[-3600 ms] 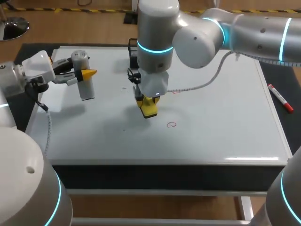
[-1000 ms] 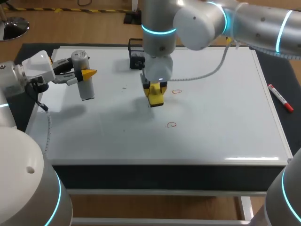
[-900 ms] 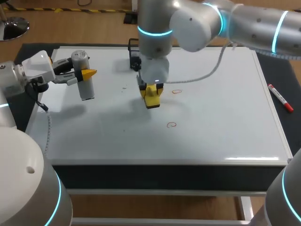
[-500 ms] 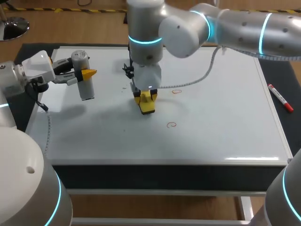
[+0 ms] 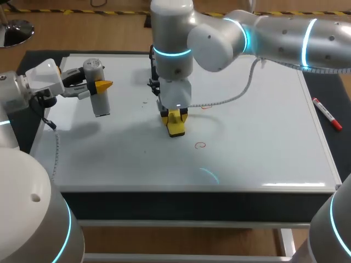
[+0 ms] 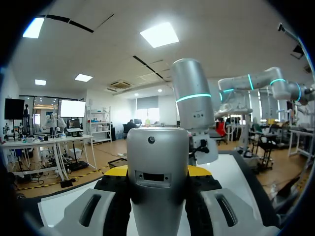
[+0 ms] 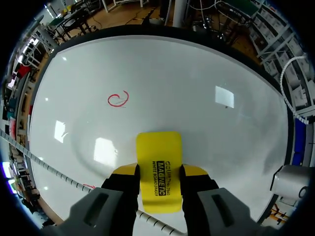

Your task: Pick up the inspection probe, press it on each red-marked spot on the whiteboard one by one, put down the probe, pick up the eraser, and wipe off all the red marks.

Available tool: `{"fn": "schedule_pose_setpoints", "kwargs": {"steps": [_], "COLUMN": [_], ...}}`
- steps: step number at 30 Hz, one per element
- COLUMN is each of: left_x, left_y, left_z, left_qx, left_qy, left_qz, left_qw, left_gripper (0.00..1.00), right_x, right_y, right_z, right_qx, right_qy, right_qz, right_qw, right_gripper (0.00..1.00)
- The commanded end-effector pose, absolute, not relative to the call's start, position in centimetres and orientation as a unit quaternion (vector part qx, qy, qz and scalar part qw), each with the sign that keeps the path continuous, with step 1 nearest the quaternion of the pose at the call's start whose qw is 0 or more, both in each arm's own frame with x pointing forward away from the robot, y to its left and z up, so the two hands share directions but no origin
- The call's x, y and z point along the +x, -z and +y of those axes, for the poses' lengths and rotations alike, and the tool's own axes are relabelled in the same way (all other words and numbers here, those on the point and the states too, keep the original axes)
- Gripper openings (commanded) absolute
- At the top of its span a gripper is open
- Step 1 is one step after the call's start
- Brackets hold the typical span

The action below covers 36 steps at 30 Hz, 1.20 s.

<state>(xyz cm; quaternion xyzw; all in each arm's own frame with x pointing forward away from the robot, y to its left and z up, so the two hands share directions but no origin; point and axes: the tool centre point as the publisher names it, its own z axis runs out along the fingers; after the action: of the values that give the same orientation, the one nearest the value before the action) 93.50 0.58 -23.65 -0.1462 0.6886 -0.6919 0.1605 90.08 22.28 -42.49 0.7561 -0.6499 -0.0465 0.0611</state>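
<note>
Whiteboard (image 5: 263, 137) centre: your R gripper (image 5: 175, 116) clamps eraser (image 5: 175, 127); one red mark (image 5: 201, 145) lies just near-right of it. L gripper (image 5: 96, 86) grips probe (image 5: 100, 104), far left.

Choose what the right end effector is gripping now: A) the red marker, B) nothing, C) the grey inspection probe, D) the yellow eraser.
D: the right wrist view shows the yellow eraser clamped between the two fingers of the right end effector, while the inspection probe sits in the left end effector.
</note>
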Motion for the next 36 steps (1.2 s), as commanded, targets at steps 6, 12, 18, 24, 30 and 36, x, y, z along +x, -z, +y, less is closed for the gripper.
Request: {"fn": "schedule_pose_setpoints", "kwargs": {"steps": [6, 12, 18, 24, 30, 36], "left_x": [93.5, 93.5, 93.5, 93.5, 93.5, 93.5], "left_y": [23.7, 23.7, 23.7, 23.7, 23.7, 23.7], "left_z": [0.6, 0.6, 0.6, 0.6, 0.6, 0.6], "left_qx": [-0.146, -0.146, -0.146, -0.146, -0.146, -0.146], "left_qy": [0.693, 0.693, 0.693, 0.693, 0.693, 0.693], "left_qz": [0.687, 0.687, 0.687, 0.687, 0.687, 0.687], "left_qw": [0.162, 0.162, 0.162, 0.162, 0.162, 0.162], "left_gripper": [0.00, 0.00, 0.00, 0.00, 0.00, 0.00], "right_x": [90.9, 91.5, 91.9, 92.2, 93.1, 95.3], "right_y": [43.3, 43.2, 42.8, 41.8, 39.2, 37.2], "right_z": [19.9, 18.4, 17.5, 17.1, 16.1, 13.3], "right_qx": [0.743, 0.732, 0.723, 0.720, 0.712, 0.694], "right_qy": [0.046, 0.041, 0.038, 0.035, 0.039, 0.031], "right_qz": [-0.664, -0.677, -0.686, -0.691, -0.700, -0.719], "right_qw": [0.070, 0.071, 0.066, 0.054, 0.038, 0.020], "right_gripper": [0.00, 0.00, 0.00, 0.00, 0.00, 0.00]}}
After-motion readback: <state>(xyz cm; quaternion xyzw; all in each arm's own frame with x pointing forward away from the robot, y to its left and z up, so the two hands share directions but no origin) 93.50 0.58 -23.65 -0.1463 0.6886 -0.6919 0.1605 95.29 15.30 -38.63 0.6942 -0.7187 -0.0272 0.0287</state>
